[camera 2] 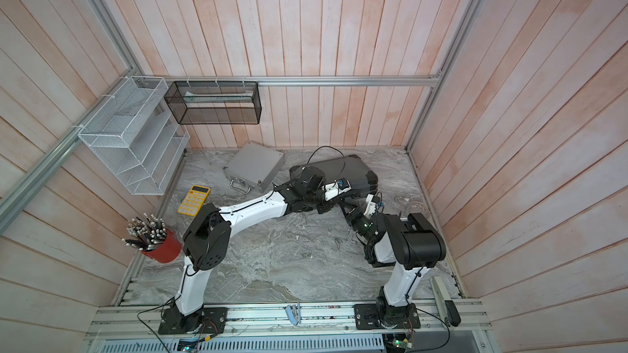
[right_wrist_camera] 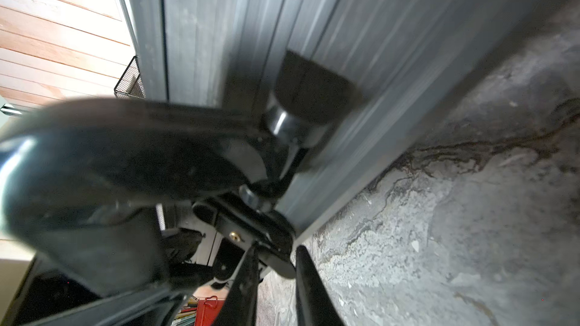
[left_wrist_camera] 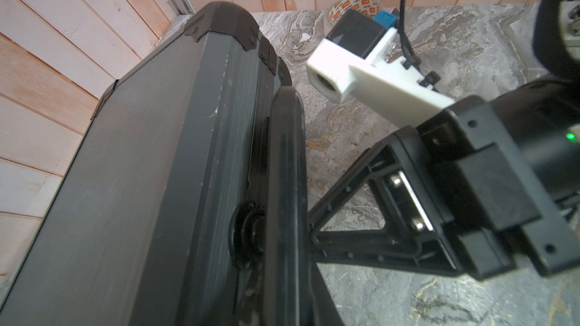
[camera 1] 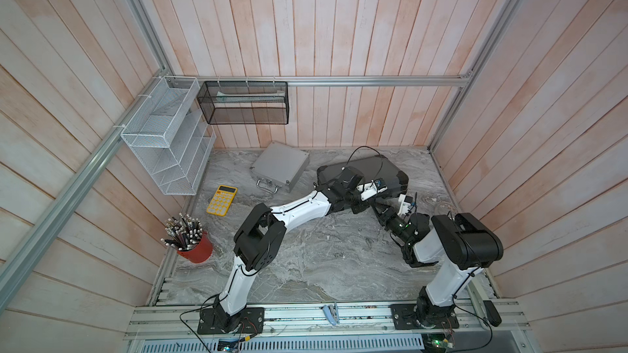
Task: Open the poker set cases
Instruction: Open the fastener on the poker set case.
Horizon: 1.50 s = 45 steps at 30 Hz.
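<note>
Marble tabletop [camera 1: 323, 266]; two cases closed: silver case [camera 1: 280, 166], dark-grey case [camera 1: 390, 173]. Right claw [left_wrist_camera: 314, 235] closing; left claw [camera 1: 355, 203] grip indiscernible.

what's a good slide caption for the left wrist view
Right tool at the handle of the closed dark-grey poker case, tape roll beyond

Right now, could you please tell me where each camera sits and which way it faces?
Top view: overhead, looking down at the table; left arm and right arm show.
Top view: overhead too, same aim; dark-grey case and silver case at the back.
Left wrist: on the left arm, looking along the dark-grey case; the right end effector shows.
Right wrist: low, close against the dark-grey case; its own fingers show.
Shared: both wrist views show the dark-grey case; both top views, nearly everything.
</note>
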Each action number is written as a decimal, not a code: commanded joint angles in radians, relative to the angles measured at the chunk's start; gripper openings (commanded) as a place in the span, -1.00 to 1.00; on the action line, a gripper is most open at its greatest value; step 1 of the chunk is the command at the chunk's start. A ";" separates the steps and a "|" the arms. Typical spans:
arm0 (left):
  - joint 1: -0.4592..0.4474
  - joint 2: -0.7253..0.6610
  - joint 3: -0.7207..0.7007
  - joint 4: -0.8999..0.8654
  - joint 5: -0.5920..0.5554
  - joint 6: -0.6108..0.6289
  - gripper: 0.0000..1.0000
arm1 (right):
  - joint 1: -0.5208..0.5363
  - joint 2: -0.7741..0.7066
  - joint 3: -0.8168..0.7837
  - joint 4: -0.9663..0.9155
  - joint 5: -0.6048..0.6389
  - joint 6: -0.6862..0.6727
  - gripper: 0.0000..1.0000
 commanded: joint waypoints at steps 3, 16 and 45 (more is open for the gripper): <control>0.004 -0.054 -0.025 0.181 0.004 -0.041 -1.00 | 0.010 -0.081 0.029 0.055 -0.015 0.005 -0.60; 0.008 -0.048 -0.120 0.222 -0.007 -0.059 -1.00 | 0.009 -0.252 0.030 -0.168 0.015 -0.067 -0.66; 0.025 -0.037 -0.289 0.288 -0.012 -0.128 -1.00 | -0.161 -0.545 -0.056 -0.765 0.026 -0.336 -0.36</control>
